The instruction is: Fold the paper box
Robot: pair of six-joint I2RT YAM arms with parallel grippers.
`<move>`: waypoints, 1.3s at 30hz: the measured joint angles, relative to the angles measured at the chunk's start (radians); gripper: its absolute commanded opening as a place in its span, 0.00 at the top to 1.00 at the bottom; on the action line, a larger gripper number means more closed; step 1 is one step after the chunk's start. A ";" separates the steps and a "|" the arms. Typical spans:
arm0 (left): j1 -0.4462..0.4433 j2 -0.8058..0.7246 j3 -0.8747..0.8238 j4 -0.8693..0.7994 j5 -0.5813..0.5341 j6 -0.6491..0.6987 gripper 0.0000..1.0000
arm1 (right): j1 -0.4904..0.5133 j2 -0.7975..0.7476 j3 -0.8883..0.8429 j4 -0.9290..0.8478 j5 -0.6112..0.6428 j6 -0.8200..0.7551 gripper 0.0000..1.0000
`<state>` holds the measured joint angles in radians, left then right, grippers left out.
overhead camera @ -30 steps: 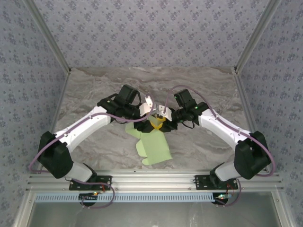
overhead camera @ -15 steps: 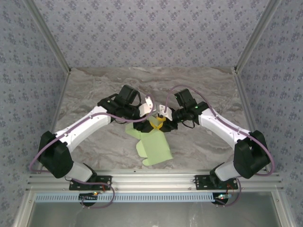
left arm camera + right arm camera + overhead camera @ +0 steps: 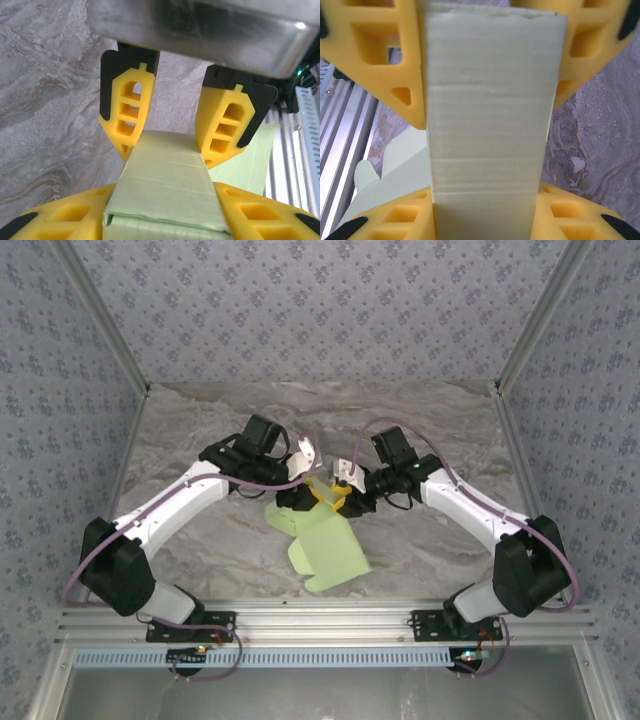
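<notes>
Both the left gripper (image 3: 165,216) and right gripper (image 3: 485,216) are at the box (image 3: 330,550) head-on, crowding each other over the table (image 3: 200,430), its free end trailing toward the rail (image 3: 320,621).

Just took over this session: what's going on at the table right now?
Over the table, the right gripper pinches a folded strip of the pale green paper box while the left gripper opens at the opposite end. The rest of the card spreads toward the near edge, scalloped flaps not yet tucked.

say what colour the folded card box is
Plain pale light green; the thin-card paper box shows best in the right wrist view.
</notes>
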<state>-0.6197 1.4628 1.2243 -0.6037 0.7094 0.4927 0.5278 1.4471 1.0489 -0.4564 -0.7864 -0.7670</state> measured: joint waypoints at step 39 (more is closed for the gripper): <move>-0.010 0.013 0.013 0.003 0.023 0.027 0.53 | 0.002 0.016 0.001 0.022 -0.029 0.046 0.46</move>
<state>-0.6292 1.4757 1.2373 -0.6006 0.7322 0.5201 0.5297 1.4631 1.0496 -0.4347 -0.8154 -0.7212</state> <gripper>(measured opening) 0.472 0.528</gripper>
